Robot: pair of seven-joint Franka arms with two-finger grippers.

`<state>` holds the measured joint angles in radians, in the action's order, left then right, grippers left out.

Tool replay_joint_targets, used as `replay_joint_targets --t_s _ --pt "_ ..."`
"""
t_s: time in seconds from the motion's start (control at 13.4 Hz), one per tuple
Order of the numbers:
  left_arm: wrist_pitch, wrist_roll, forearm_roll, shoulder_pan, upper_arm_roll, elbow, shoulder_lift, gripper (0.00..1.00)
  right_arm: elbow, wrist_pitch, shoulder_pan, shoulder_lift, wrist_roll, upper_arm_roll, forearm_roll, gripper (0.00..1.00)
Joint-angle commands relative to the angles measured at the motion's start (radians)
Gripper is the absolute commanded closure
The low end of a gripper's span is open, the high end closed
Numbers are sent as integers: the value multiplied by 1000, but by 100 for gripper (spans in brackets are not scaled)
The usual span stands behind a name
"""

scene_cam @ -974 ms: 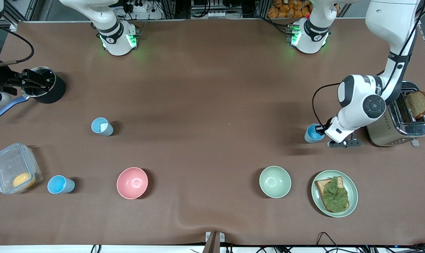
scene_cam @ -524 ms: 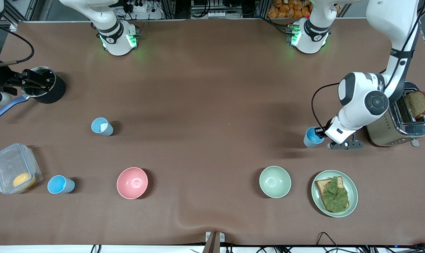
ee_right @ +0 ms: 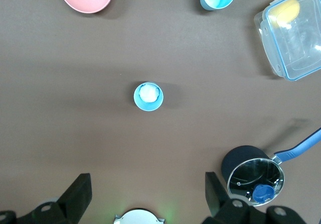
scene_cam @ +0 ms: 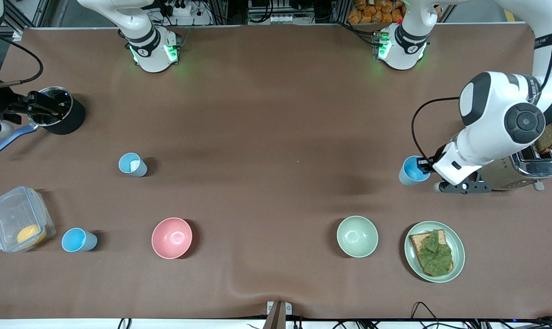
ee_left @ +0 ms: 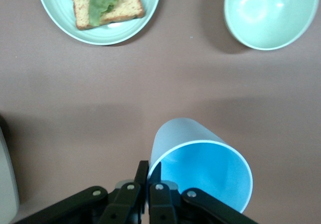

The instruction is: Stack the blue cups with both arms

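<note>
The left gripper (scene_cam: 423,165) holds one blue cup (scene_cam: 411,170) by its rim, over the table near the toaster (scene_cam: 517,171) at the left arm's end. In the left wrist view its fingers (ee_left: 142,176) are pressed tightly together on the cup wall (ee_left: 193,156), one inside and one outside. This rim pinch seems chosen so that the cup body stays free below and can later go down into another cup. The cup hangs a little tilted, and I judge it is lifted off the table, because in the front view the shadow lies apart from it.

The right gripper (ee_right: 145,196) waits high above the black pot (scene_cam: 56,116) at the right arm's end, with its fingers spread wide and holding nothing. Its camera looks down on the second cup (ee_right: 148,96), which stands upright with something small and white inside. A third cup (scene_cam: 78,240) stands upright nearer to the front camera, just beside the clear box (scene_cam: 20,224).

The pink bowl (scene_cam: 171,237), the green bowl (scene_cam: 357,236) and the plate (scene_cam: 458,256) with bread lie between and are not part of the stacking. The three cups are well apart, so no stacking is done yet.
</note>
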<state>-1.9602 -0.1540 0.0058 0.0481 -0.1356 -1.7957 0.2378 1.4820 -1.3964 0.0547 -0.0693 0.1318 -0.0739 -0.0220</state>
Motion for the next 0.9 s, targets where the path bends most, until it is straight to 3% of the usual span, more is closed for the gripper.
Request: replay_joint_targets --t_s 0.0,0.82 --pt "38 -50 -1 12 -15 41 49 100 -2 7 -12 0 -6 11 -15 0" --pt "37 -136 -7 75 -21 53 58 100 -11 -3 -21 -1 -4 11 -7 0"
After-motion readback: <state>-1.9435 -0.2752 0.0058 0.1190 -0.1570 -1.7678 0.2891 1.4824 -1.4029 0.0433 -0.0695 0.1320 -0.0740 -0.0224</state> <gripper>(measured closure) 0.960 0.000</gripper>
